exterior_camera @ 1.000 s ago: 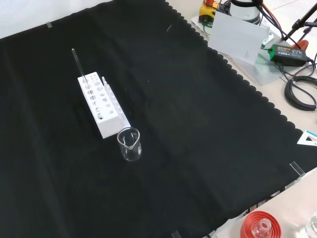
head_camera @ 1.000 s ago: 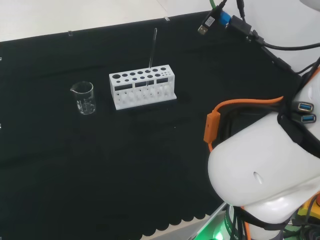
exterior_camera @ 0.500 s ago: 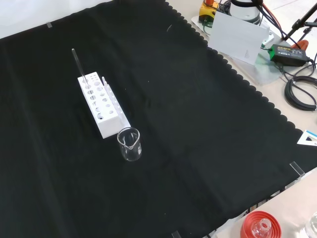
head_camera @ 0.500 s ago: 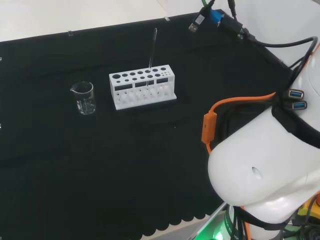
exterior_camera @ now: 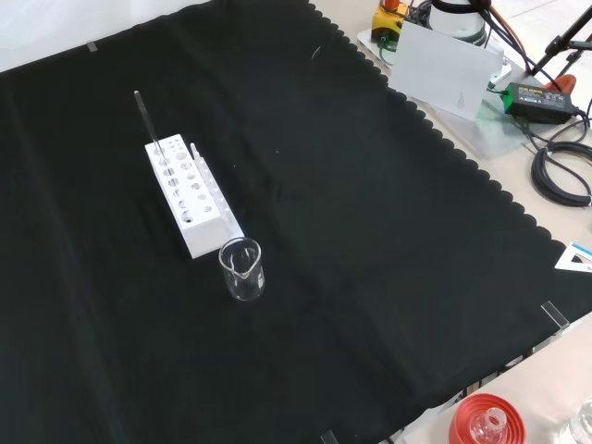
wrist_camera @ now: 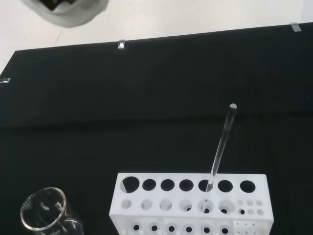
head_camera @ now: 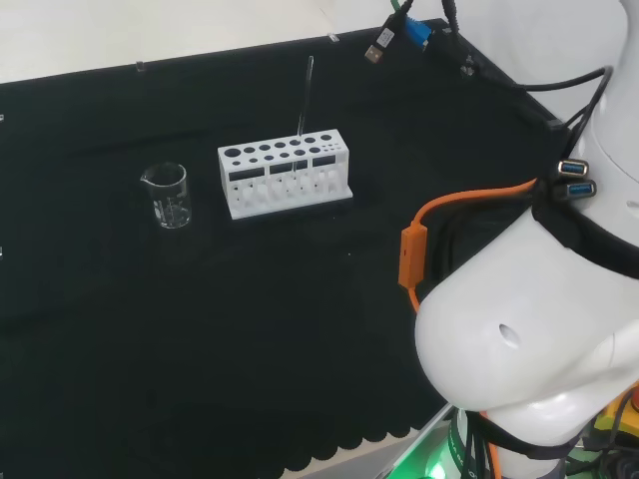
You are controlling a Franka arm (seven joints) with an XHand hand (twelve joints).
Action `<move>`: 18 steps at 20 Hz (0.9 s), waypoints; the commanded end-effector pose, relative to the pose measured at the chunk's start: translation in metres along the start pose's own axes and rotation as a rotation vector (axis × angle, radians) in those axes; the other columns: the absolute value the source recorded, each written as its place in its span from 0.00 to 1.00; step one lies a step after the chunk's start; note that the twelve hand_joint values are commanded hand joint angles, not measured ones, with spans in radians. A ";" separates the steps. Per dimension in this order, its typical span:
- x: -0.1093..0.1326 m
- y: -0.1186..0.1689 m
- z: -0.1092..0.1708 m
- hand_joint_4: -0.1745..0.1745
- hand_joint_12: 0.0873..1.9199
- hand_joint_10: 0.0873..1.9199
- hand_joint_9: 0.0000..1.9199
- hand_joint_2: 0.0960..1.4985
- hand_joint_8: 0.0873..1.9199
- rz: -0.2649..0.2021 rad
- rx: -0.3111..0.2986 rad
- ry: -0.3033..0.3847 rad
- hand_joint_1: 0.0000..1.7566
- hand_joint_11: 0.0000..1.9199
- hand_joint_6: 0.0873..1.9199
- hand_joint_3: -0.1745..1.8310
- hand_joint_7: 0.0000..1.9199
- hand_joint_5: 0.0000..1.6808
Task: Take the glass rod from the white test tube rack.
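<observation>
One glass rod (head_camera: 306, 96) stood upright in the white test tube rack (head_camera: 286, 181), upper centre of the head view, a clear beaker (head_camera: 168, 195) left of it. Whether the hand's (wrist_camera: 68, 10) fingers were open or closed couldn't be told.

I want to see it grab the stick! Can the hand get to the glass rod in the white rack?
Probably yes. The glass rod sticks up high out of the white rack, and the beaker stands off to the side, so nothing blocks its top.

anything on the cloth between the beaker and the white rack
No. In the head view the stretch of black cloth between the beaker and the white test tube rack is bare; the front view shows them close but apart.
</observation>
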State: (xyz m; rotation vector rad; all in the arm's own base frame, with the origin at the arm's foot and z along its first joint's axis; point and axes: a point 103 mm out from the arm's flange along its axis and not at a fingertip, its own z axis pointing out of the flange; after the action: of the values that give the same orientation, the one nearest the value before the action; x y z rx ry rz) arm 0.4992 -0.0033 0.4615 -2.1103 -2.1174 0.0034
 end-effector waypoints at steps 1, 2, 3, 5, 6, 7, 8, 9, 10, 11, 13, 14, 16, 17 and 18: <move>-0.002 0.024 0.008 0.27 0.62 0.32 0.44 0.37 0.41 -0.014 0.004 -0.004 0.43 0.41 0.25 0.37 0.30 0.17; -0.002 0.028 0.010 0.27 0.62 0.33 0.43 0.37 0.41 -0.014 0.010 -0.005 0.43 0.40 0.26 0.38 0.30 0.16; -0.002 0.031 0.012 0.27 0.62 0.33 0.43 0.36 0.41 -0.012 0.014 0.001 0.43 0.40 0.26 0.38 0.30 0.16; -0.004 0.037 0.017 0.29 0.63 0.33 0.42 0.36 0.41 -0.007 0.032 0.046 0.42 0.39 0.27 0.38 0.29 0.16; -0.004 0.040 0.019 0.30 0.63 0.33 0.42 0.36 0.40 -0.008 0.034 0.036 0.42 0.39 0.27 0.39 0.29 0.16; -0.005 0.042 0.021 0.31 0.63 0.33 0.42 0.36 0.40 -0.004 0.037 0.032 0.42 0.38 0.27 0.39 0.29 0.15; -0.007 0.044 0.022 0.32 0.64 0.33 0.41 0.36 0.40 0.002 0.035 0.035 0.42 0.38 0.27 0.39 0.28 0.15; -0.009 0.046 0.024 0.33 0.64 0.33 0.41 0.36 0.40 0.010 0.034 0.046 0.42 0.38 0.27 0.39 0.28 0.15; -0.012 0.048 0.026 0.33 0.64 0.34 0.41 0.35 0.40 0.020 0.037 0.048 0.41 0.38 0.27 0.39 0.28 0.15; -0.015 0.050 0.028 0.34 0.64 0.34 0.41 0.35 0.40 0.028 0.037 0.044 0.41 0.38 0.27 0.39 0.28 0.15; -0.022 0.054 0.032 0.34 0.64 0.34 0.41 0.35 0.40 0.041 0.037 0.052 0.41 0.38 0.27 0.39 0.28 0.15; -0.025 0.055 0.034 0.34 0.64 0.34 0.41 0.35 0.40 0.045 0.039 0.052 0.41 0.38 0.27 0.39 0.28 0.15; -0.031 0.058 0.039 0.34 0.64 0.34 0.41 0.35 0.41 0.058 0.041 0.055 0.41 0.38 0.27 0.39 0.28 0.15; -0.033 0.060 0.042 0.34 0.64 0.34 0.41 0.35 0.41 0.064 0.044 0.059 0.41 0.38 0.27 0.39 0.28 0.15; -0.035 0.061 0.045 0.34 0.64 0.34 0.41 0.35 0.41 0.068 0.047 0.057 0.41 0.38 0.27 0.39 0.28 0.15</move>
State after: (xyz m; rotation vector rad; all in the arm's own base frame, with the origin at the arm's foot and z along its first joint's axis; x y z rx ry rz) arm 0.5502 -0.0235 0.4156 -2.1086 -2.0221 0.0051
